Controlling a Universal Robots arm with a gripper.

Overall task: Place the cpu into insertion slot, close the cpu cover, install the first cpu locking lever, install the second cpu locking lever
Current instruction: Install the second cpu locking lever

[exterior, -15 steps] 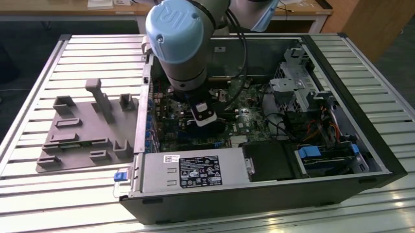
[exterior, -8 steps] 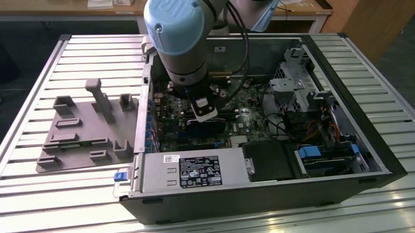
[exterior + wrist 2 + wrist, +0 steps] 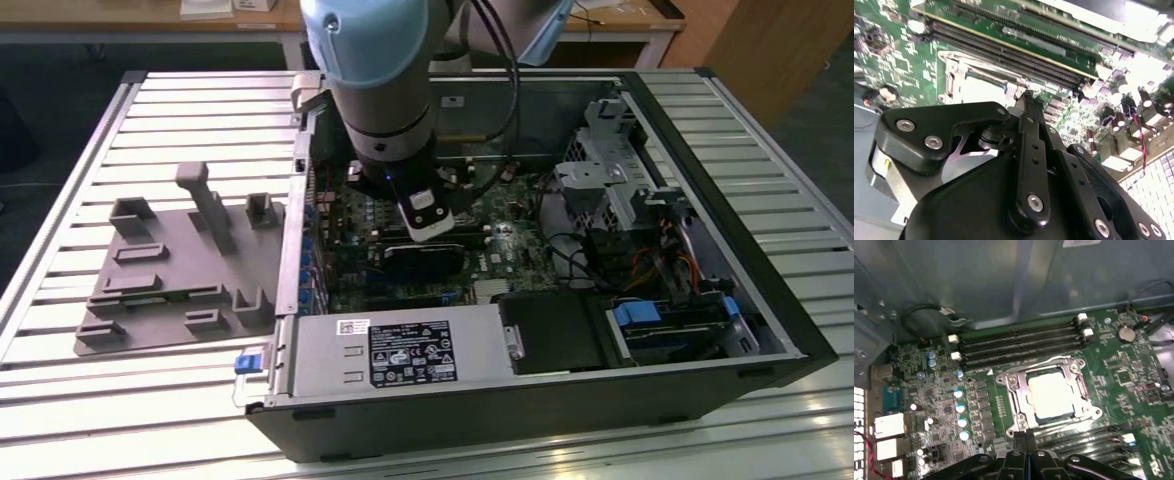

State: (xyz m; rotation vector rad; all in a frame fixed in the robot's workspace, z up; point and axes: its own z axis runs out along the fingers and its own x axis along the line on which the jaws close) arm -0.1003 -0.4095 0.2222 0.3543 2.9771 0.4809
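Observation:
In the first wrist view the cpu (image 3: pixel 1051 389) lies flat in the insertion slot (image 3: pixel 1082 386), its pale silvery top facing up. The cpu cover (image 3: pixel 1017 393) is down over it as a thin metal frame around the chip. A thin wire lever (image 3: pixel 1054 360) runs along one edge of the frame and another (image 3: pixel 1070 421) along the opposite edge; whether they are latched I cannot tell. My gripper (image 3: pixel 1026 434) hovers just off that second edge, fingers pressed together and holding nothing. In the second wrist view the gripper (image 3: pixel 1027 96) points toward the socket (image 3: pixel 979 82). The exterior view has the gripper (image 3: pixel 424 250) low inside the case.
Rows of memory slots (image 3: pixel 1019 342) flank the socket on the green board (image 3: pixel 929 390). The open computer case (image 3: pixel 747 300) holds a power supply (image 3: pixel 400 355) and drive cages (image 3: pixel 607 170). A grey fixture plate (image 3: pixel 174 270) lies on the slatted table at the exterior view's left.

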